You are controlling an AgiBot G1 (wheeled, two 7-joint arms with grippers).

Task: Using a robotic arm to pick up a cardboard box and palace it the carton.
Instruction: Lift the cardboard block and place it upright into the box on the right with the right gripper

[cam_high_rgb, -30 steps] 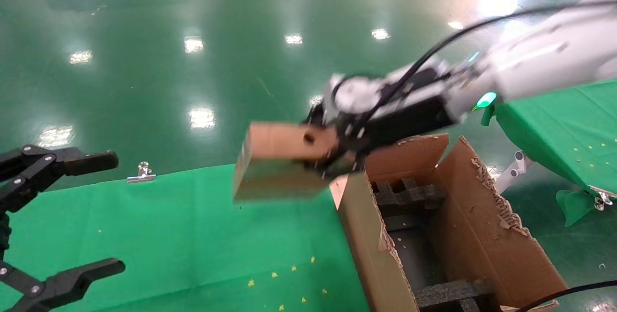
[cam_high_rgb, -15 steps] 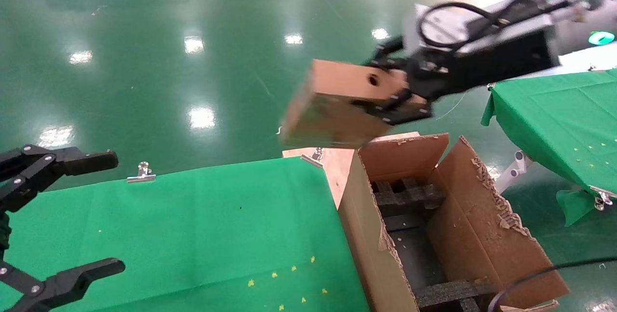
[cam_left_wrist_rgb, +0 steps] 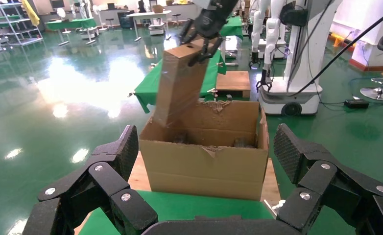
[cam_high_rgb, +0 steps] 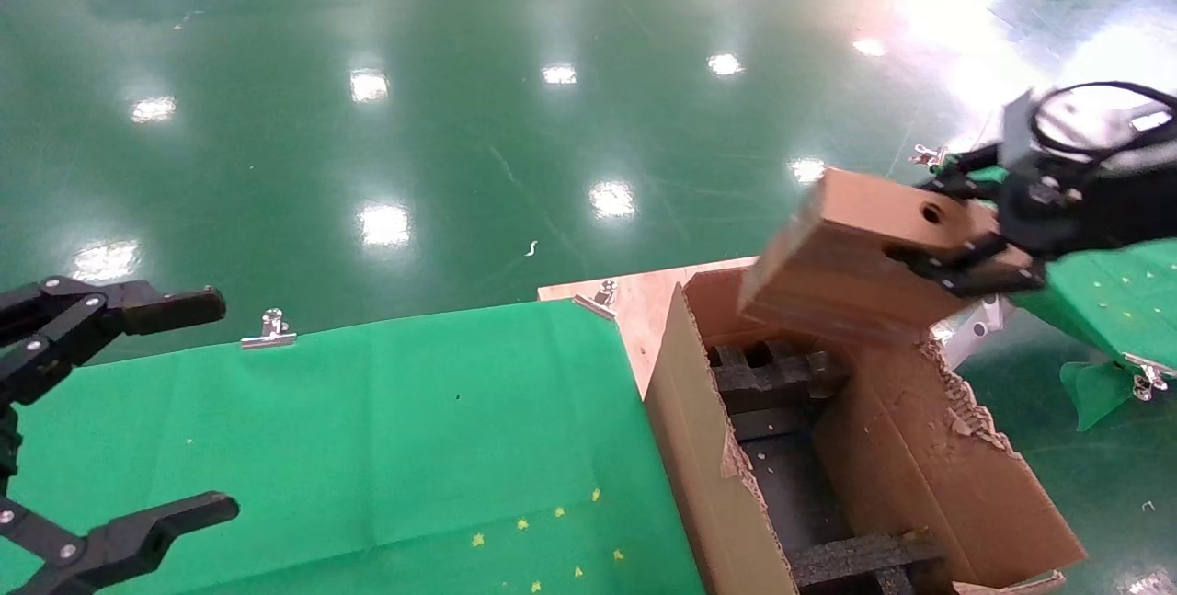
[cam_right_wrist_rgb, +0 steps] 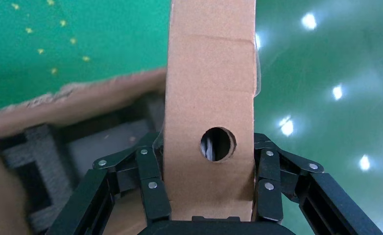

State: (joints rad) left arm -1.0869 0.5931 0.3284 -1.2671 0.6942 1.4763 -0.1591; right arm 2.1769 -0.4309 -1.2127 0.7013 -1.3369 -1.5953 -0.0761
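Between black linked fingers (cam_right_wrist_rgb: 153, 188) of the right gripper (cam_high_rgb: 979, 255), pinched on both flat sides: the cardboard box (cam_high_rgb: 851, 255), smooth brown, round punched hole near the held end, glossy clear tape on one face. It hangs tilted above the carton's (cam_high_rgb: 699, 448) far end, lower corner dipping past a ragged flap. Carton is corrugated, torn edges, black foam inserts (cam_high_rgb: 777, 374) inside. Left gripper (cam_high_rgb: 115, 411) parked over the green cloth (cam_high_rgb: 386, 429), ribbed pads spread wide.
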